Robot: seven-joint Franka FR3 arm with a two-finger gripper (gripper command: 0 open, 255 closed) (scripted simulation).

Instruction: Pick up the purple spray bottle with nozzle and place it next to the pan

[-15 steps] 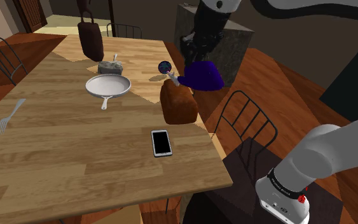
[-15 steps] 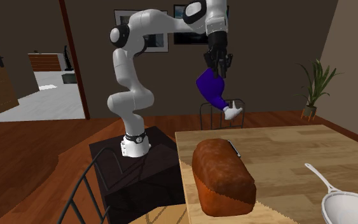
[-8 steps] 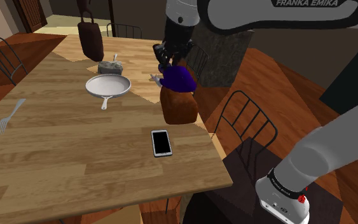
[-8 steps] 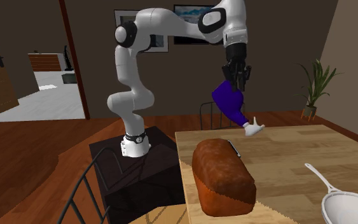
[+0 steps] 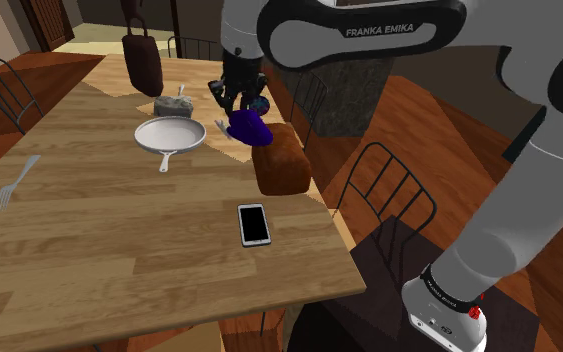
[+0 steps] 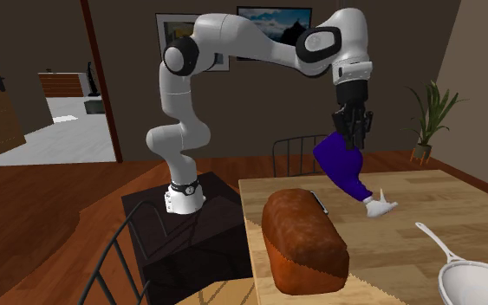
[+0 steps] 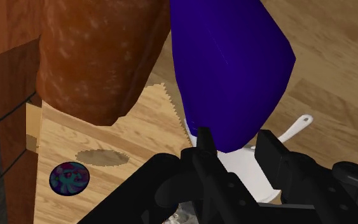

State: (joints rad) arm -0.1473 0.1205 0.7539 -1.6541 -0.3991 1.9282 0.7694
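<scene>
The long light-wood dining table (image 5: 89, 240) carries a brown bread loaf (image 5: 281, 165) and a round silver frying pan (image 5: 170, 135). A dark purple spray bottle (image 5: 249, 126) hangs tilted over the table, white nozzle (image 6: 378, 206) lowest. In the shoulder view it sits between loaf and pan, just beside the loaf. The black two-finger gripper (image 6: 353, 132) is clamped on the bottle's base end. A black smartphone (image 5: 254, 223) lies nearer the stand.

I work in a dim room with dull brown walls. The brightest patch is the pale doorway (image 6: 73, 117) at the second exterior view's left. The table (image 5: 99, 240) is lit warm but uneven, with no glare. A soft oval shadow (image 7: 101, 156) lies on its light wood. The purple spray bottle (image 7: 228, 70) shades in flat facets. My white arm (image 6: 233, 35) reads bright, while my black fingers (image 7: 204, 146) show almost no shading.
</scene>
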